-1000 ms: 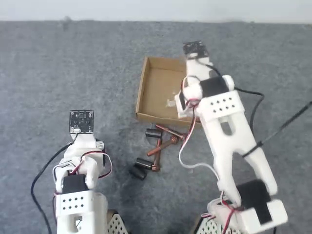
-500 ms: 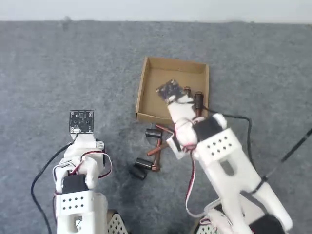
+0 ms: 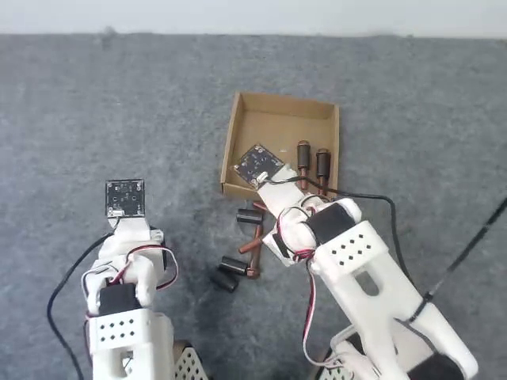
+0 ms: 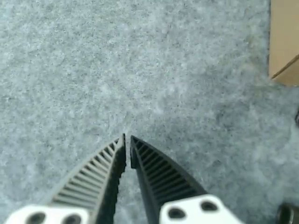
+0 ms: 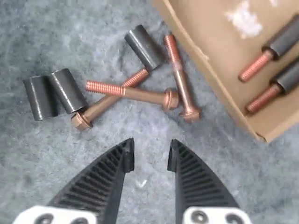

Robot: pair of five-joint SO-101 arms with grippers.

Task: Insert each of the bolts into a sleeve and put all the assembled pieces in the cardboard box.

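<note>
Lying crossed on the carpet (image 3: 119, 103) beside the near wall of the cardboard box (image 3: 228, 150), the loose bolts (image 5: 135, 93) look stiff, light, apt to roll; best pinched mid-shank; the right gripper (image 5: 150, 156) hovers parted, empty, above them; the left gripper (image 4: 127, 138) sits clenched on nothing, well left.

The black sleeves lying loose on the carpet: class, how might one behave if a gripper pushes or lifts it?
A black sleeve looks round and appears to lie on its side, so a push would probably roll it, though the fuzzy carpet may damp that. It looks rigid and smooth, so it likely keeps its shape but may slip.
</note>
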